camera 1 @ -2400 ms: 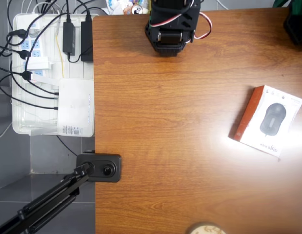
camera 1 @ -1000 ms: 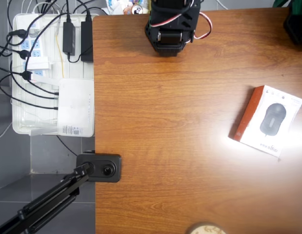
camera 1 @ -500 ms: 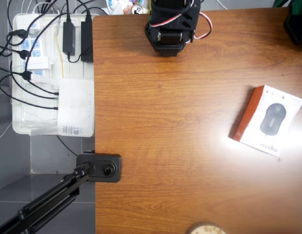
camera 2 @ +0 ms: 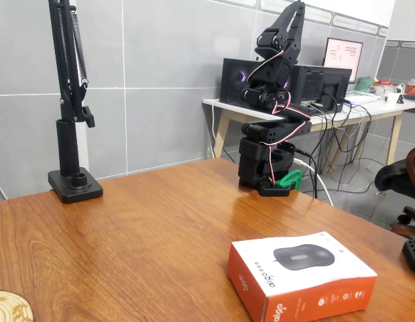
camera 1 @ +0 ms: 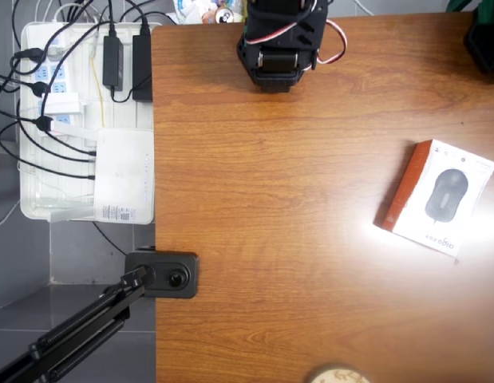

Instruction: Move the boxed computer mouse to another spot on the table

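- Nearest the fixed camera, the flat white rectangular retail box with a dark grey mouse pictured on top (camera 2: 301, 276) lies flat on the glossy brown wood-grain tabletop (camera 2: 147, 228), its orange-red side edge facing the lens; in the overhead view the box (camera 1: 438, 197) sits at about 3 o'clock on the table, slightly skewed, close to the right-hand edge
- At 7 o'clock in the fixed view, a round pale wooden coaster (camera 2: 9, 307) peeks in at the bottom corner, well apart from the box
- What has changed over the last couple of seconds? Nothing at all: box, arm and clutter sit exactly where they were, so my read is that the reach has not begun and the whole move is still to do
- Further back, at 9 o'clock in the fixed view, the black clamp base of a lamp-style stand (camera 2: 74, 182) grips the table edge
- Farthest off, the black servo arm (camera 2: 274, 100) is folded up on its base at 12 o'clock in the overhead view (camera 1: 280, 40), well apart from the box; whether its gripper is spread or pressed together, I cannot tell, the fingers are not clear in either view
- Containers: beside the table at 10 o'clock overhead, a white plastic tray (camera 1: 31, 203) holds a white power strip (camera 1: 59, 76), black plugs and adapters (camera 1: 125, 62), black cables and a white router-like box (camera 1: 124, 171)
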